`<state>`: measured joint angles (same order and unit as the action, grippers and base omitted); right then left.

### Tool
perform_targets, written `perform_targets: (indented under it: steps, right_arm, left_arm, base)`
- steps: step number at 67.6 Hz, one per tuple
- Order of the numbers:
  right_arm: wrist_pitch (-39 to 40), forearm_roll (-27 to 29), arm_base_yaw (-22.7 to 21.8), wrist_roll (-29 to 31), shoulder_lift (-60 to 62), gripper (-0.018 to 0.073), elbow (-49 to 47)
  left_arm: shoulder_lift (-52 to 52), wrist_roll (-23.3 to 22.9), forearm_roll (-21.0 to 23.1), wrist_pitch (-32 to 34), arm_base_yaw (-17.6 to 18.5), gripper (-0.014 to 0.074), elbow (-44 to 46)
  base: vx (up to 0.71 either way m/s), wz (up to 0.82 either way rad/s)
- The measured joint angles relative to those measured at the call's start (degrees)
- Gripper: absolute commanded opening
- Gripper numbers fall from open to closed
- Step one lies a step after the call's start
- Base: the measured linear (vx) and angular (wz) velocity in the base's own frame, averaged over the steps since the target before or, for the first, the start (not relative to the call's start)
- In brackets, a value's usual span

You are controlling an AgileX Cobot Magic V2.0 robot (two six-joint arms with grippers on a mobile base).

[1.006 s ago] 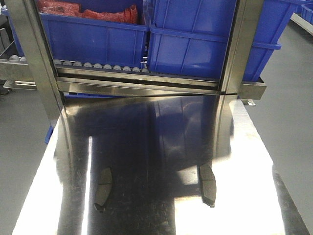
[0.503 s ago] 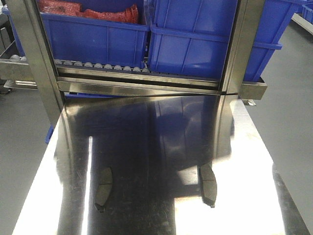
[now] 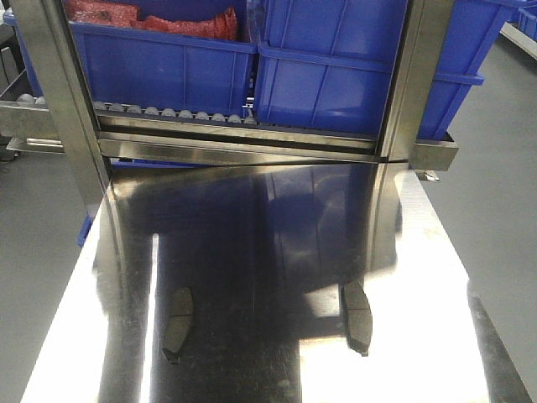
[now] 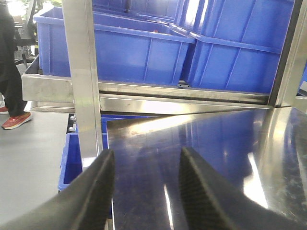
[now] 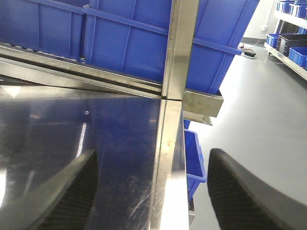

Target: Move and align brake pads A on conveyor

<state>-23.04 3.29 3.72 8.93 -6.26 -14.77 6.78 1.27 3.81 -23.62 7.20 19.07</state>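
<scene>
Front-facing view shows two brake pads lying flat on the shiny steel table (image 3: 252,235). The left brake pad (image 3: 177,323) is by the left side and the right brake pad (image 3: 356,316) is by the right side. They are well apart, both toward the near end. They look dark, and the bright shine around them makes their faces hard to see. The near end of the table is cut off.

At the far end, a steel roller rack (image 3: 168,113) holds big blue bins (image 3: 327,75). Their tops are cut off. Something red (image 3: 151,17) lies in the left bin, but I cannot tell what it is.

From the left wrist, the left gripper (image 4: 146,153) has its two black fingers (image 4: 91,196) apart with nothing between them. It hangs well back from the table's far left corner. A person (image 4: 7,62) stands at the left, and only a black leg and a red shoe (image 4: 17,120) show.

From the right wrist, the right gripper (image 5: 153,153) is spread wide and holds nothing. It hangs toward the near end, well back from a steel post (image 5: 180,48). Its fingers (image 5: 244,191) are cut off at the bottom.
</scene>
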Motion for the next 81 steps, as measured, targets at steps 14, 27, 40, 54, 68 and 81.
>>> perform_targets:
  steps: [14,27,40,54,68,81]
  right_arm:
    - [0.0,0.0,0.0,0.0,0.0,0.0468,0.0]
    - [0.0,0.0,0.0,0.0,0.0,0.0468,0.0]
    - [0.0,0.0,0.0,0.0,0.0,0.0468,0.0]
    - [0.0,0.0,0.0,0.0,0.0,0.0468,0.0]
    - [0.0,0.0,0.0,0.0,0.0,0.0468,0.0]
    - [0.0,0.0,0.0,0.0,0.0,0.0468,0.0]
  left_arm:
    - [0.0,0.0,0.0,0.0,0.0,0.03,0.0]
    - [2.3,-0.8,0.0,-1.5,0.0,0.03,1.2]
    - [17.6,-5.5,0.0,-9.3,0.0,0.03,8.7]
    - [36.0,-6.2,0.1,-15.2,0.0,0.03,15.0]
    - [50.8,-6.2,0.2,-15.8,0.5,0.0325,20.9]
    - [59.9,-6.2,0.2,-15.8,7.1,0.035,26.8]
  base:
    - [0.0,0.0]
    - [0.0,0.0]
    - [0.0,0.0]
    - [0.0,0.0]
    - [0.0,0.0]
    - [0.0,0.0]
